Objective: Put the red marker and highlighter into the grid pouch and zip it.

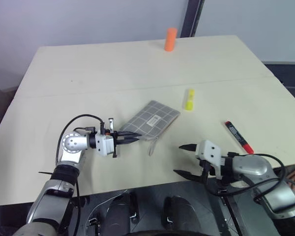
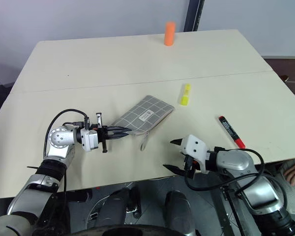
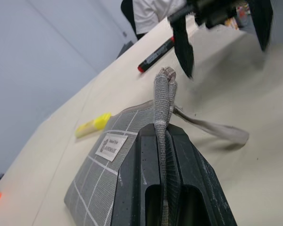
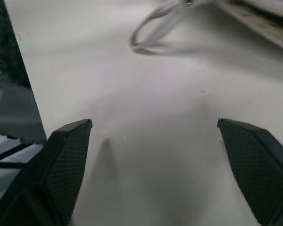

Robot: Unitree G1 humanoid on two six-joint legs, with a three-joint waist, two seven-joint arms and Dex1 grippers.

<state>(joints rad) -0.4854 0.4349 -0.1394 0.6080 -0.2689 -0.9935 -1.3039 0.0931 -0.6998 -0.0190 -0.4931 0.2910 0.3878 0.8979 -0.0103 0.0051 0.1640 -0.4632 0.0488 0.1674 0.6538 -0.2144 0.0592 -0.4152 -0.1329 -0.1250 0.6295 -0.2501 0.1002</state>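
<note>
The grid pouch is near the middle of the table, its near-left end held up off the table, its grey strap trailing toward me. My left gripper points level at it and is shut on the fabric edge at its near-left corner. To the right of the strap, by the front edge, my right gripper stands wide open over bare table, holding nothing; its fingers are far apart. The yellow highlighter rests just beyond the pouch to the right. Further right lies the red marker.
An upright orange cylinder stands at the table's far edge. A seam crosses the cream table top. A person's hand shows beyond the right front corner, and a white shirt appears behind the table in the left wrist view.
</note>
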